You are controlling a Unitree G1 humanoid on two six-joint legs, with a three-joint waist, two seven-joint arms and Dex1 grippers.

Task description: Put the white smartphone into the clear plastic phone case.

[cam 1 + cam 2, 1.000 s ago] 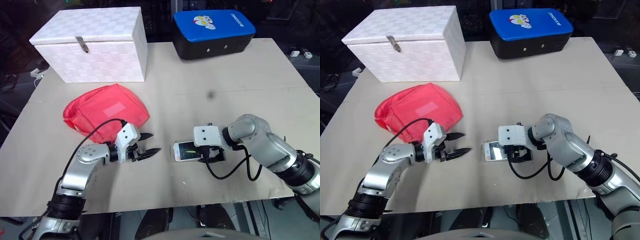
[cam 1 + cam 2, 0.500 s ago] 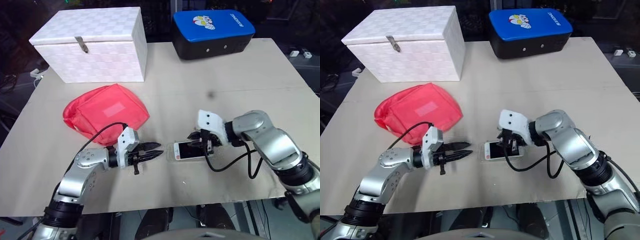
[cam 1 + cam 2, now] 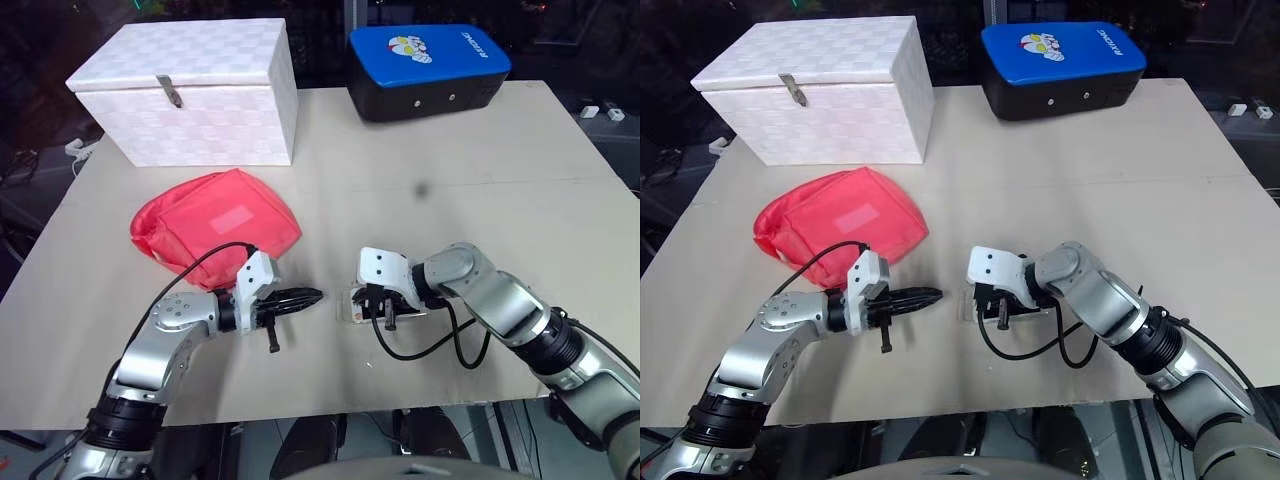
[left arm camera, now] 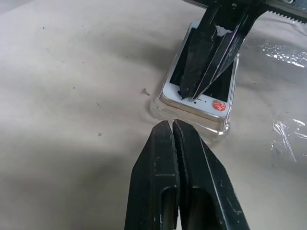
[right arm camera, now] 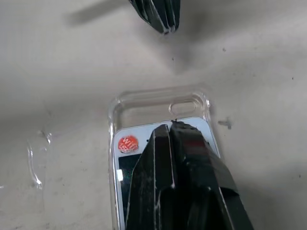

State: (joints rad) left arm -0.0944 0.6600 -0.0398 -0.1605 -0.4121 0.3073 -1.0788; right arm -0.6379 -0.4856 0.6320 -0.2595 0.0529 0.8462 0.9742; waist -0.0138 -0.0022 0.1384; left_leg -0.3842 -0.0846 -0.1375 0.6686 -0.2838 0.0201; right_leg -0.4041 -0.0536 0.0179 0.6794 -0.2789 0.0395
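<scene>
The white smartphone [image 4: 201,103] lies face up in the clear plastic phone case [image 5: 158,101] on the table, just right of centre near the front. Its end with a red sticker stops short of the case's end rim, where a cutout shows. My right gripper [image 5: 169,126] is shut, and its tips rest on that end of the phone. My left gripper [image 3: 312,296] is shut on nothing. It points level at the case's near end from the left, a short gap away, and does not touch it.
A red cloth bag [image 3: 215,225] lies just behind my left arm. A white box [image 3: 190,90] stands at the back left, a blue-topped black case [image 3: 428,65] at the back centre. A crumpled scrap of clear film [image 4: 288,139] lies beside the phone case.
Both grippers have shut. My right gripper lifted off the phone's right end, then swung left and down onto its left end. My left gripper rolled and stayed about where it was.
</scene>
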